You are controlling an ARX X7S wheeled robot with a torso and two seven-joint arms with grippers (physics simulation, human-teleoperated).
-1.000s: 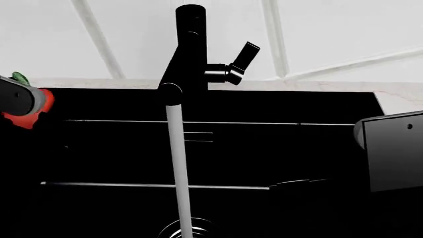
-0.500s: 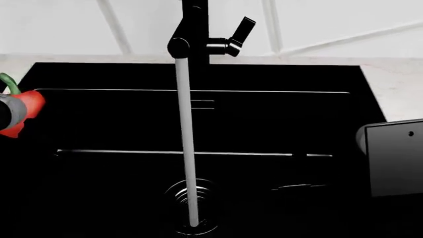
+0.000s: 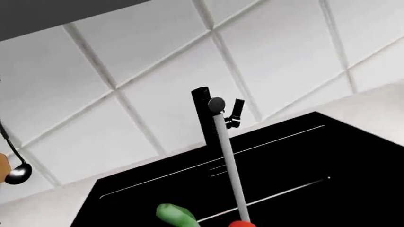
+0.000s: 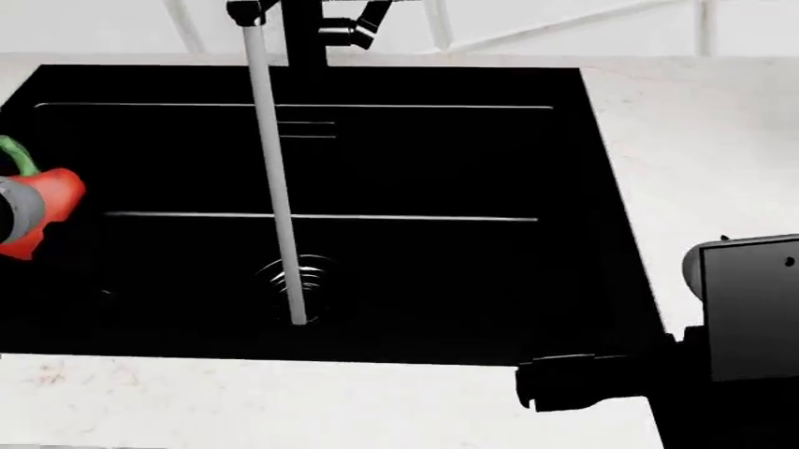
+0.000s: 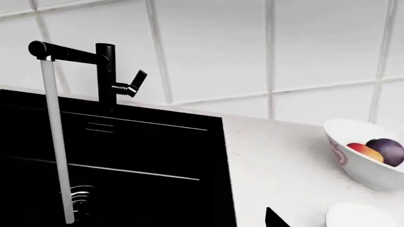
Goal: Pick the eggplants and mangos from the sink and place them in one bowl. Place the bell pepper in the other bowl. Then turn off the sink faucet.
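Observation:
My left gripper (image 4: 13,213) at the left edge of the head view is shut on the red bell pepper (image 4: 48,201), held over the left side of the black sink (image 4: 413,150). The pepper's green stem (image 3: 177,215) shows in the left wrist view. Water runs from the sink faucet (image 4: 299,23) down to the drain (image 4: 299,276); its lever (image 5: 134,81) is tilted up. A mango (image 5: 364,152) and a purple fruit (image 5: 386,150) lie in a white bowl (image 5: 353,163) on the counter to the right. My right gripper (image 4: 577,382) hovers over the sink's front right corner.
A second white bowl (image 5: 360,216) shows only its rim, nearer than the first one. The pale counter (image 4: 699,159) surrounds the sink, with a tiled wall (image 5: 215,42) behind. A ladle (image 3: 17,173) hangs on the wall to the sink's left.
The head view has tilted down and shifted right: the faucet slid to the top left, and the front counter and more of the right gripper came into view. The pepper stays in the left gripper.

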